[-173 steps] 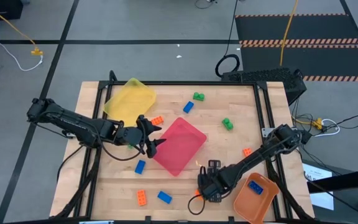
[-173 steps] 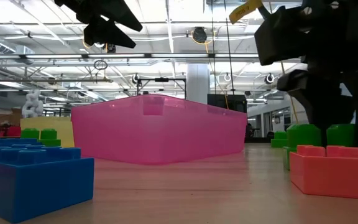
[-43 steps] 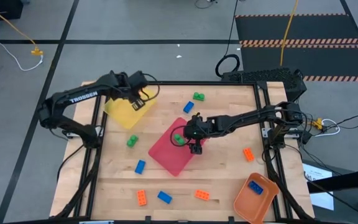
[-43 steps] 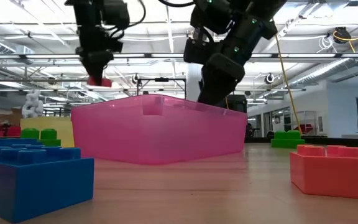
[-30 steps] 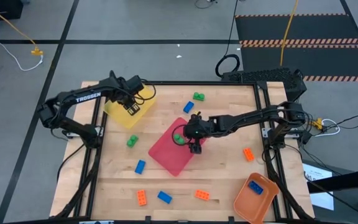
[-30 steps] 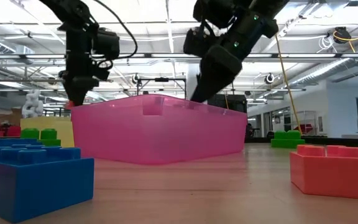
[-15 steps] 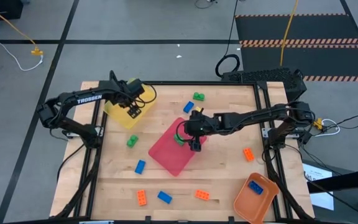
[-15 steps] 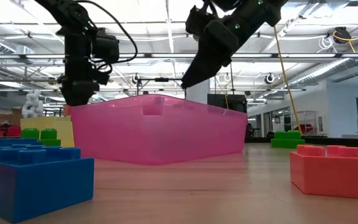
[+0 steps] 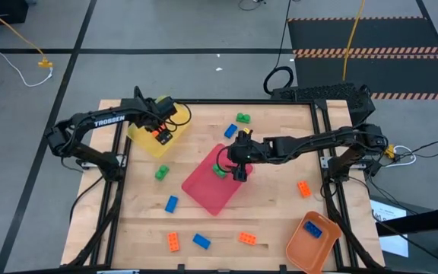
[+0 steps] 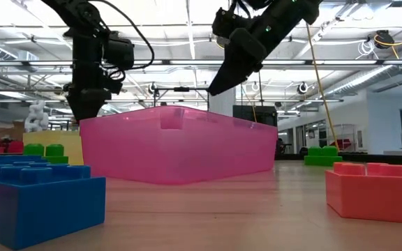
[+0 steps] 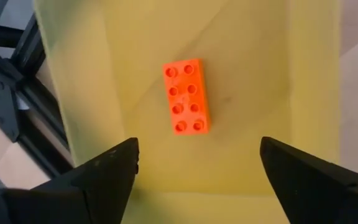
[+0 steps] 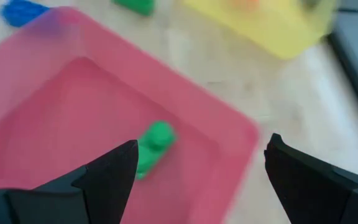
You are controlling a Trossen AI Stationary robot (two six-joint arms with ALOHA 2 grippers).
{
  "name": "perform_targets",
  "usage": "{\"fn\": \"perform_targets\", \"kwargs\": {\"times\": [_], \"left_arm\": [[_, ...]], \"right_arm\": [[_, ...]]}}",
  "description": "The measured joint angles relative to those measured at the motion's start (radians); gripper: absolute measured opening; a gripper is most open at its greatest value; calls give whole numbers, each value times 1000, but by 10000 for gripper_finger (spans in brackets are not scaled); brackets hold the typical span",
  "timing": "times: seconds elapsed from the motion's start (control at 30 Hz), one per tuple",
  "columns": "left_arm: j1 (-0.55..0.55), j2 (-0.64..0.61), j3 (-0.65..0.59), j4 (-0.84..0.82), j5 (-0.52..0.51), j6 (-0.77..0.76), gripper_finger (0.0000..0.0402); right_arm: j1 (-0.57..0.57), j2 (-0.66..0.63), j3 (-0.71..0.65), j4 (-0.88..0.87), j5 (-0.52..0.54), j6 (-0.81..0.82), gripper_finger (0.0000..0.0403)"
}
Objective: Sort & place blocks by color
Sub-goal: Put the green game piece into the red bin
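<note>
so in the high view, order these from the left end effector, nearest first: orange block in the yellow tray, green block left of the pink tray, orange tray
1. Orange block, right under the left end effector, in the yellow tray.
2. Green block, just left of the pink tray.
3. Orange tray, near right corner.

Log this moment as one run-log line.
left gripper: open over yellow tray, orange block inside | right gripper: open over pink tray, green block inside
</note>
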Motion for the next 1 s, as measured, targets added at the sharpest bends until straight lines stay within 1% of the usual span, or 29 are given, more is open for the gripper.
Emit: {"fn": "perform_targets", "kwargs": {"times": [0.1,0.2,0.27,0.37,0.43,0.57,0.67,0.83,0.93,1.0], "left_arm": [[-23,0,85,-72,2,-5,317],[-74,-12,180,-89,4,-18,305],[-126,-31,226,-42,31,-10,298],[-210,-70,242,100,95,22,292],[-260,-93,235,192,115,28,288],[-341,-108,204,271,115,16,282],[-403,-108,145,350,116,0,280],[-500,-108,16,529,115,-26,280],[-549,-147,-42,590,107,-54,280],[-573,-195,-70,644,104,-64,280]], "right_arm": [[-16,-33,0,5,65,-31,331],[-40,-70,0,12,75,-41,331],[-54,-93,0,8,76,-41,331],[-73,-119,0,-15,75,-42,331],[-83,-139,0,-49,76,-37,331],[-101,-172,1,-150,79,-7,328],[-108,-202,-8,-212,80,21,326],[-107,-283,-106,-214,73,53,325],[-107,-354,-176,-208,73,93,324],[-108,-405,-215,-204,73,122,324]]}}
